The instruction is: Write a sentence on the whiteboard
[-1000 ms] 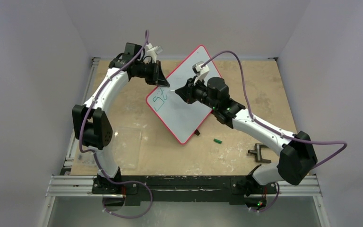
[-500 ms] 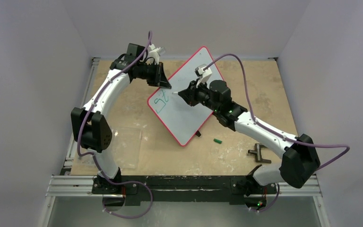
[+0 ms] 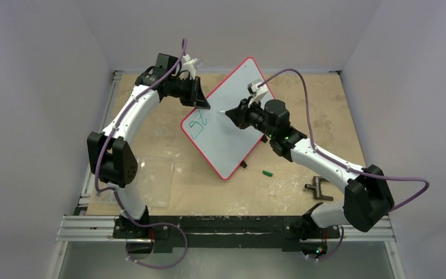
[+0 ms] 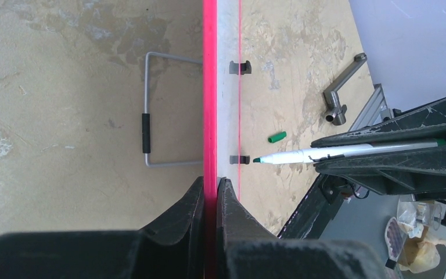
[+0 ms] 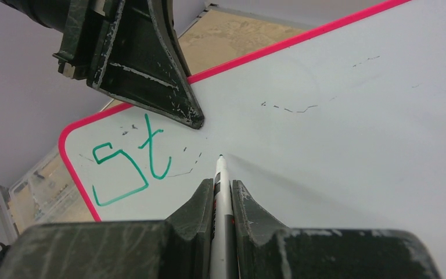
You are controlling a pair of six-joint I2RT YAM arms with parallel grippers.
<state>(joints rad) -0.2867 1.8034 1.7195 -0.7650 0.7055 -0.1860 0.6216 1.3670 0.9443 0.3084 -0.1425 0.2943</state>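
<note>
Right gripper (image 5: 219, 183) is clamped on a green-tipped marker (image 5: 221, 192), the barrel running straight out between the fingers and aimed nearly square at the whiteboard (image 5: 337, 116). Left gripper (image 4: 210, 186) is closed on the board's red rim, pinching it from both faces and holding it propped at a tilt. Seen from above, that grip sits on the board's edge at about 10 o'clock.

On the top camera the whiteboard (image 3: 232, 145) stands just past the table's middle, toward 12 o'clock, with its long axis running from 1 o'clock down to 7 o'clock. The sentence (image 5: 129, 165) so far reads only "St", in the board's corner beside the left gripper.

From the marker tip, those letters lie at about 9 to 10 o'clock in the right wrist view, just beside it. The bare surface for the next letter is under the tip and onward toward 3 o'clock. Edge-on from the left wrist, the marker (image 4: 337, 152) seems to stop just short of the surface, though contact is hard to rule out.

The right arm is the writer, and I judge the task barely begun. The next stroke needs the tip pressed in and carried along the line of writing.
</note>
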